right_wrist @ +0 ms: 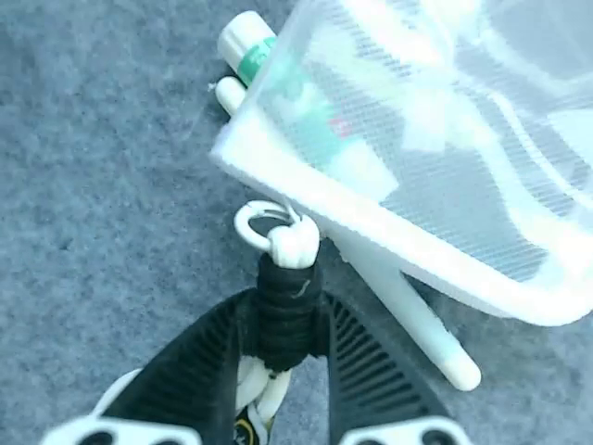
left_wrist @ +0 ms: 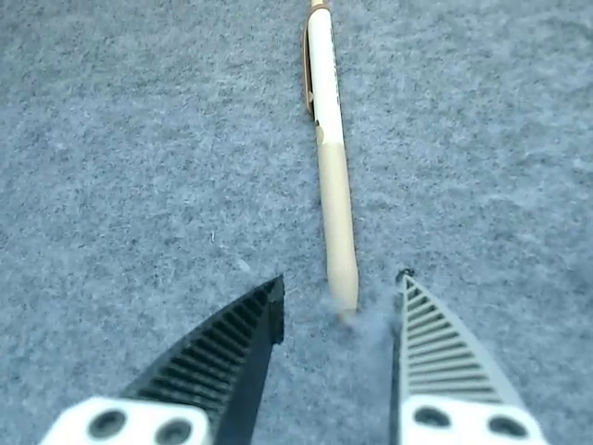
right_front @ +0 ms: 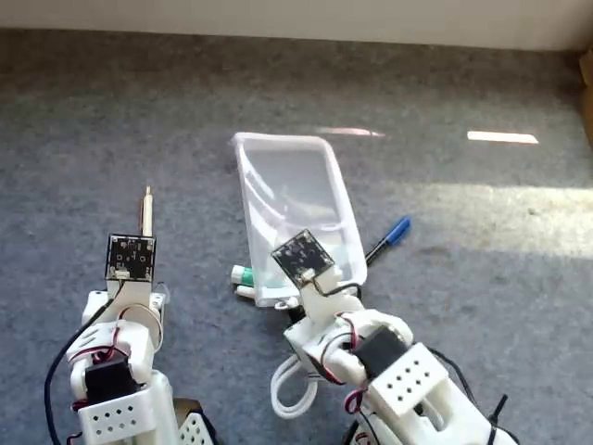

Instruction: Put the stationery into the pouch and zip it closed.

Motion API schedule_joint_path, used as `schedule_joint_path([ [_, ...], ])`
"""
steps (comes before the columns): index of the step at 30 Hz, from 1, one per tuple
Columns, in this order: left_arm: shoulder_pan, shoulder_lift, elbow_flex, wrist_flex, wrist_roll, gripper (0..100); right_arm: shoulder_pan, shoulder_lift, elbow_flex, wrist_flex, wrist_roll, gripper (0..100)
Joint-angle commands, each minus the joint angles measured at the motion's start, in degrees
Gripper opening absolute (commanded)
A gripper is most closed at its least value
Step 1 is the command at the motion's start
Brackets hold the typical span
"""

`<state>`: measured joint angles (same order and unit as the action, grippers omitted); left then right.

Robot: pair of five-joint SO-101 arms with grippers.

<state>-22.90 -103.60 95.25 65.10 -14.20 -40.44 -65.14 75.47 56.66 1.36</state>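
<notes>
A cream pen [left_wrist: 332, 176] lies on the grey carpet, and its near tip sits between the fingers of my open left gripper [left_wrist: 341, 283]. In the high view the pen [right_front: 146, 209] lies just ahead of the left arm [right_front: 120, 352]. The white mesh pouch [right_front: 292, 199] lies in the middle. My right gripper [right_wrist: 287, 301] is shut on the black pull cord [right_wrist: 285, 320] at the pouch's near corner [right_wrist: 278, 185]. A green-and-white tube [right_wrist: 246, 44] and a white pen [right_wrist: 412, 320] poke out by that corner. A blue pen [right_front: 389, 235] lies against the pouch's right side.
A white cord loop [right_front: 289, 389] hangs beside the right arm [right_front: 380, 357]. Grey carpet [right_front: 482, 278] covers the whole work surface, with open room to the far left and right. A pale wall edge [right_front: 296, 19] runs along the back.
</notes>
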Motion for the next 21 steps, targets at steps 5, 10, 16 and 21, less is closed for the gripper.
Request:
schedule_joint_path([
  [5, -0.5, -0.5, -2.8, -1.0, 0.4, 19, 1.1, -2.9, 3.6, -3.2, 4.3, 0.5],
  [10, -0.5, -0.5, -3.4, -1.0, 0.7, 19, 1.1, -2.7, 3.6, -3.0, 5.4, 0.5],
  [16, 0.1, -0.4, -9.5, -0.5, 6.3, 22, 2.2, -2.7, -0.9, -2.9, 11.6, 0.5],
  [21, 8.3, -0.3, -16.1, 3.7, 10.8, 26, 7.4, -2.7, -6.7, -2.9, 11.6, 0.5],
])
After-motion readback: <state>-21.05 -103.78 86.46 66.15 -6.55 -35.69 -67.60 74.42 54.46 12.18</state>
